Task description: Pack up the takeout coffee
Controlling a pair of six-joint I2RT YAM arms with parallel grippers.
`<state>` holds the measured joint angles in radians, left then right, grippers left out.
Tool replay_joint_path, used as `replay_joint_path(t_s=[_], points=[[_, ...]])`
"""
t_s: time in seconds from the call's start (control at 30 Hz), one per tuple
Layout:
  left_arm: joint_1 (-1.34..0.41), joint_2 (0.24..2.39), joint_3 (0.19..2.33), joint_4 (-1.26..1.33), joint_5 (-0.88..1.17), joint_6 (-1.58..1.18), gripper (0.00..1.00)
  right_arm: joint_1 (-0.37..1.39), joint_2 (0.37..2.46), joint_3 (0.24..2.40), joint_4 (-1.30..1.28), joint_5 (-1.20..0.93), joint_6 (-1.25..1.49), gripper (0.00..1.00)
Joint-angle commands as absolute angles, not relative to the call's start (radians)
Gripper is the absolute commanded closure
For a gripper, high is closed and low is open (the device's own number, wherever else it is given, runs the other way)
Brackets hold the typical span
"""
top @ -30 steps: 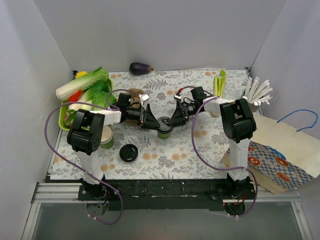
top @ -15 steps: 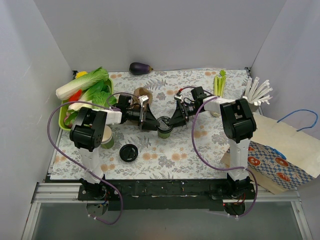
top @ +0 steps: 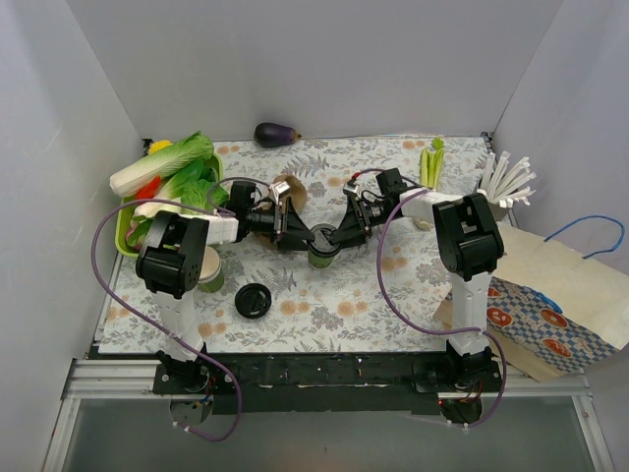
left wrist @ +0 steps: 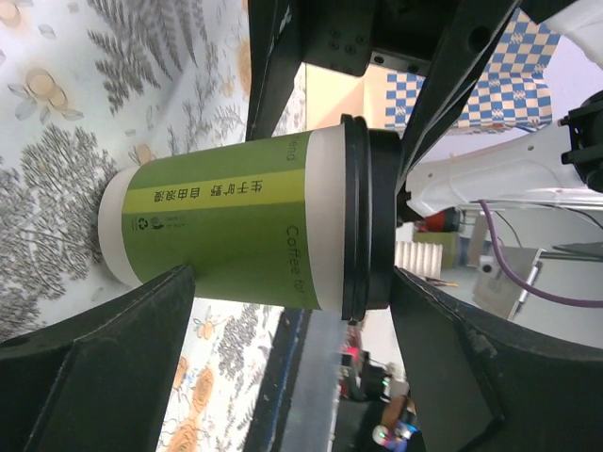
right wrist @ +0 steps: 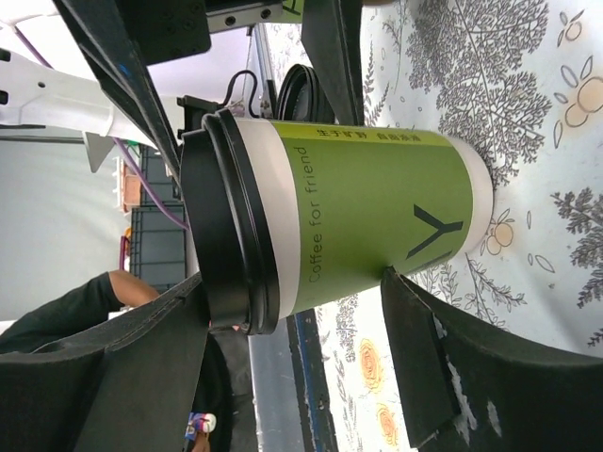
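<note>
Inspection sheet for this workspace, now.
Surface: floral cloth, flat.
Job's things: takeout coffee standing, lidded, mid-table.
Clutter: loose black lid, green cups, vegetable tray, eggplant, white sticks.
Grippers: left gripper and right gripper straddle the coffee, jaws wide; grip unclear.
Cables: purple cables loop beside both arms.
Surroundings: paper bag at right; grey walls.

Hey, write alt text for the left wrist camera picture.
A green paper cup with a black lid fills the frame sideways, between the left gripper's open black fingers. Floral tablecloth behind; a checkered paper bag beyond.
</note>
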<state>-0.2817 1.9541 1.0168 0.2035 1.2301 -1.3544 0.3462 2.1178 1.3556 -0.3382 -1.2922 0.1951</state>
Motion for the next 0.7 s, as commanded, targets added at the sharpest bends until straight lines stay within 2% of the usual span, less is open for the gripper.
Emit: replay_joint_path(t_s=[0.0,0.27,0.5,0.67], points=[[-0.268,1.853,1.083,0.202,1.184,-1.278,0.16,0.348,2.138,1.407,-0.334,-1.256,0.149,0.22],[-0.275,1.925,1.108,0.27,1.187,-1.319,0.16,0.357,2.143,1.41,-0.357,-1.244,0.133,0.22],[-0.278,1.964,1.103,0.278,1.177,-1.327,0.21,0.36,2.148,1.425,-0.367,-1.241,0.138,0.22],[-0.278,1.985,1.037,0.357,1.167,-1.442,0.26,0.36,2.145,1.425,-0.377,-1.236,0.133,0.21]])
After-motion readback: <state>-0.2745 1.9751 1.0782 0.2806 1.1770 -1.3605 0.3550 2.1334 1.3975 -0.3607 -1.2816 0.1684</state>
